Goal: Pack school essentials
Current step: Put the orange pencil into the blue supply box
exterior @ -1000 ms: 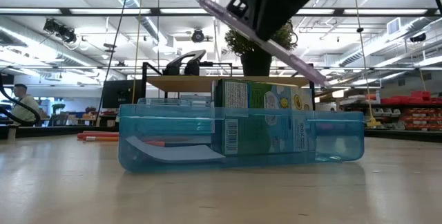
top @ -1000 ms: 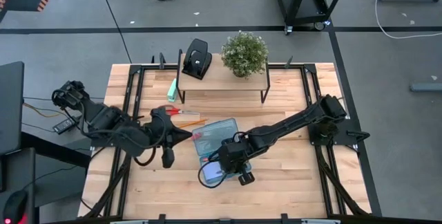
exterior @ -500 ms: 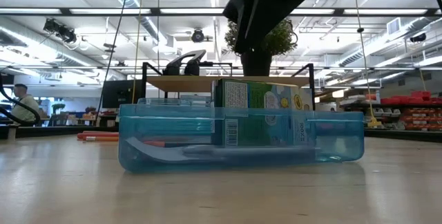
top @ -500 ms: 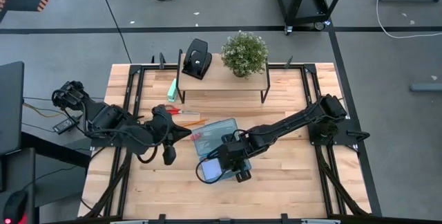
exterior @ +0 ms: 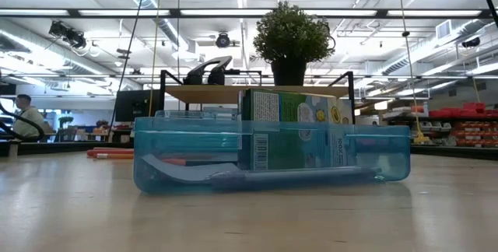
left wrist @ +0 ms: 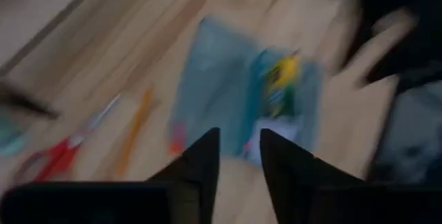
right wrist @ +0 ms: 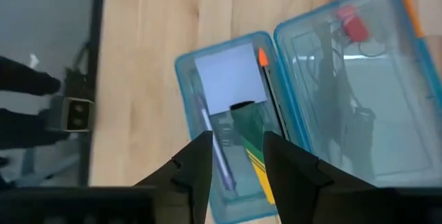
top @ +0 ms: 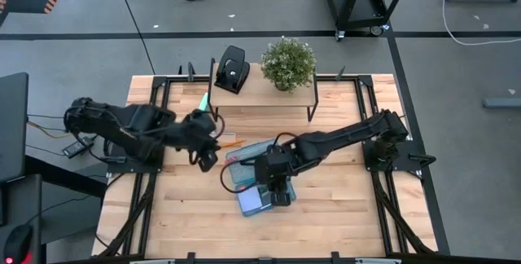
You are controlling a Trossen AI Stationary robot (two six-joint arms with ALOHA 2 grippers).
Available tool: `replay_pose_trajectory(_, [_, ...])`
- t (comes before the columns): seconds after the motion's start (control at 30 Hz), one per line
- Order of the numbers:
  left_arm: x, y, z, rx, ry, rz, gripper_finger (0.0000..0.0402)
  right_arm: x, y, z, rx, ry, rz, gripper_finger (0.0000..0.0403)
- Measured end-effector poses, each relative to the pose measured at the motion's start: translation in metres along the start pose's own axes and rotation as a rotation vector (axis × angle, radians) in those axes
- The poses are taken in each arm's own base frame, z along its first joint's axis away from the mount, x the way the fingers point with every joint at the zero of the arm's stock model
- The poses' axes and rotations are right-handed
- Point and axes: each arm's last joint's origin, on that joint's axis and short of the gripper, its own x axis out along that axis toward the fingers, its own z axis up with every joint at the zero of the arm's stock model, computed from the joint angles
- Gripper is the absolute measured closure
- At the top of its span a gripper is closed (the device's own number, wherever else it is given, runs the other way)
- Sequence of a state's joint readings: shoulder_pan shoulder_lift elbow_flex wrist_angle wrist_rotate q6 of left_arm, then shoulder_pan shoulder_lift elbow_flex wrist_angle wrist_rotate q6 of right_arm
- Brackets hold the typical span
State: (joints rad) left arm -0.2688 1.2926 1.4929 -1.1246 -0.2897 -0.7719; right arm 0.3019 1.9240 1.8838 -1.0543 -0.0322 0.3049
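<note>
An open blue see-through case (top: 244, 174) lies at mid-table. Its near half (right wrist: 228, 113) holds a pale blue note pad (right wrist: 228, 79), a pink-purple pen (right wrist: 217, 148), the yellow-green crayon box (right wrist: 252, 137) and a small orange piece (right wrist: 262, 57). The pen (exterior: 296, 174) lies flat along the bottom. My right gripper (right wrist: 238, 158) hangs open above that half, touching nothing. To the case's left, the red-handled scissors (left wrist: 48, 158) and an orange pencil (left wrist: 135, 131) lie on the table. My left gripper (left wrist: 238, 158) hovers open near them, with nothing between its fingers.
A raised wooden shelf (top: 269, 93) at the far side carries a black hole punch (top: 232, 68) and a potted plant (top: 287, 62). A mint-green block (top: 203, 101) stands at the shelf's left end. Bare wood lies along the near edge.
My right gripper has let go of the pink-purple pen. The pen has dropped into the case and now lies flat on its bottom. That gripper has then risen, almost out of the low view. My left arm has swung toward the far edge, to above the scissors and pencils.
</note>
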Motion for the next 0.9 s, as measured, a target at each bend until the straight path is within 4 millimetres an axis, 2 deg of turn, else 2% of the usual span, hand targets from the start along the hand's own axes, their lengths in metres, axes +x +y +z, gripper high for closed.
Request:
replay_pose_trajectory(0.17, [0.014,0.024,0.0,0.123,0.149,0.167,0.0246,-0.032,0.006,0.008,0.064,-0.042,-0.034,0.0274])
replay_pose_trajectory(0.23, [0.026,0.031,0.001,0.145,0.176,0.196,0.0239,-0.044,0.01,0.01,0.092,-0.071,-0.048,0.0277])
replay_pose_trajectory(0.37, [0.056,0.045,-0.01,0.196,0.299,0.193,0.0235,-0.069,0.02,0.011,0.112,-0.115,-0.066,0.0284])
replay_pose_trajectory(0.47, [0.082,0.059,-0.027,0.176,0.398,0.192,0.0238,-0.092,0.025,0.01,0.116,-0.138,-0.084,0.0289])
replay_pose_trajectory(0.6, [0.111,0.074,-0.047,0.122,0.449,0.177,0.024,-0.12,0.032,0.005,0.096,-0.181,-0.119,0.0294])
replay_pose_trajectory(0.9, [0.145,0.093,-0.087,0.096,0.487,0.187,0.0216,-0.181,0.026,-0.023,0.064,-0.313,-0.183,0.0302])
